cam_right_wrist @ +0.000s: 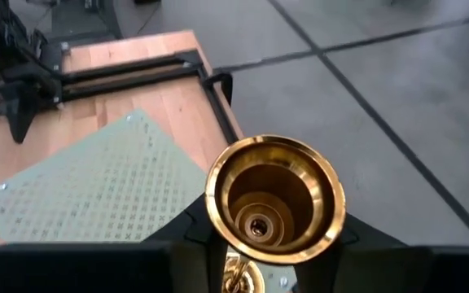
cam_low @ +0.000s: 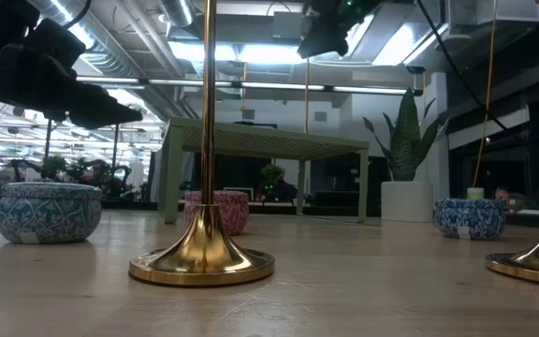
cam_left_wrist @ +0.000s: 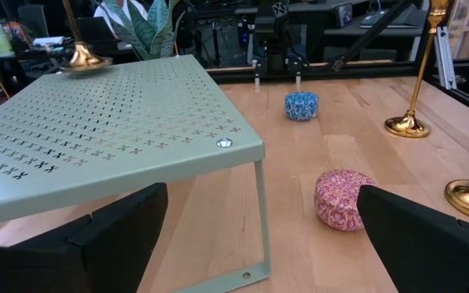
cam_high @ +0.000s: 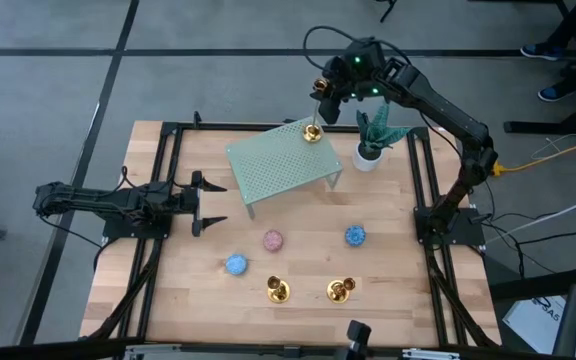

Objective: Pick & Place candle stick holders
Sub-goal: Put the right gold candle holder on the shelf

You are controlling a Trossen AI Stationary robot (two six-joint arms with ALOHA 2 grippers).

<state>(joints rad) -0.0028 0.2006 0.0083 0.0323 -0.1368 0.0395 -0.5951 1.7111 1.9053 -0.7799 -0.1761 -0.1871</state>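
From above I see my right gripper (cam_high: 326, 93) raised over the far corner of the pale green perforated metal shelf (cam_high: 278, 160), just beside the potted snake plant in its white pot (cam_high: 371, 150). It is closed narrowly around the stem of a tall shiny gold metal candlestick holder (cam_high: 313, 131), whose round base rests on that far corner of the shelf. In the right wrist view the holder's cup top (cam_right_wrist: 273, 198) stands straight up between the two dark fingers (cam_right_wrist: 80, 264), one on each side of it, with the stem running down between them; I cannot make out the exact contact point below the cup.

My left gripper (cam_high: 206, 205) waits low over the wooden table (cam_high: 398, 300) on the left side, level with the near edge of the shelf, its fingers spread wide and holding nothing.

The other two gold candlestick holders stand upright on the table near the front edge, one (cam_high: 278, 290) left of the other (cam_high: 341, 290), well apart from both grippers. Between them and the shelf sit three small round patterned tins: a blue one (cam_high: 236, 264), a pink one (cam_high: 272, 240) and another blue one (cam_high: 355, 235).
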